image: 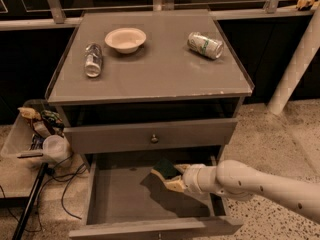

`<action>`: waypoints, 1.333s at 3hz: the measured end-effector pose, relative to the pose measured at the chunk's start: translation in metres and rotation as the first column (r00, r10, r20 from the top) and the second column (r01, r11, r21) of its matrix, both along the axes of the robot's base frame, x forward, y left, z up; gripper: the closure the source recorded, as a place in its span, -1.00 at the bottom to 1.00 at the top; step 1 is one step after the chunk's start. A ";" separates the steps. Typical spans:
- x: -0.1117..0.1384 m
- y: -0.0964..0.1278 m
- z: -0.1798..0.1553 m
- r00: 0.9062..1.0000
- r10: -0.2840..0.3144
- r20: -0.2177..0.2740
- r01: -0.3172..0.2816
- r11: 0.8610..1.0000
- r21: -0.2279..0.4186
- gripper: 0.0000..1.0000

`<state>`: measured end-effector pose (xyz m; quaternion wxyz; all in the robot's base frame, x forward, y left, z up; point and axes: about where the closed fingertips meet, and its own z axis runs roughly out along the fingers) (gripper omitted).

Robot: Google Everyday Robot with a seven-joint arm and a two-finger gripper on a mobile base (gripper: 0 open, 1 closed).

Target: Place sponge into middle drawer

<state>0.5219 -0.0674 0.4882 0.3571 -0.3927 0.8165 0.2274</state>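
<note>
In the camera view, the gripper [170, 180] is low down, inside the open middle drawer [116, 200]. It reaches in from the right on a fat white arm [260, 184]. Its fingers pinch the sponge [164, 168], green side up. The sponge hangs just above the drawer floor and a dark shadow lies under it, so I think it is not resting on the wood yet.

The step in hand looks like the last one, putting the sponge down. For the next move the gripper should go a little lower, let go, and then lift out without bumping the drawer above [125, 136]. That shut drawer, with its small knob [154, 139], sits right above the gripper.

Higher up, above the gripper, is the grey surface [160, 79]. A white bowl [125, 39] is up and to the left. A silver can [93, 60] lies further left. A can [205, 45] lies on its side up and to the right.

Far to the left of the gripper there is a bin of bits [30, 131], a plastic cup [55, 148] and some wires [67, 191]. To the right is a speckled floor [270, 134] and a white pole [296, 59].
</note>
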 end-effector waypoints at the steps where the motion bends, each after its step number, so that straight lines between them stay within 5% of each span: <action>1: 0.007 -0.002 -0.021 1.000 -0.001 -0.012 0.001 1.000 0.004 1.00; 4: 0.002 0.011 -0.097 0.994 0.058 -0.090 -0.056 0.998 0.028 1.00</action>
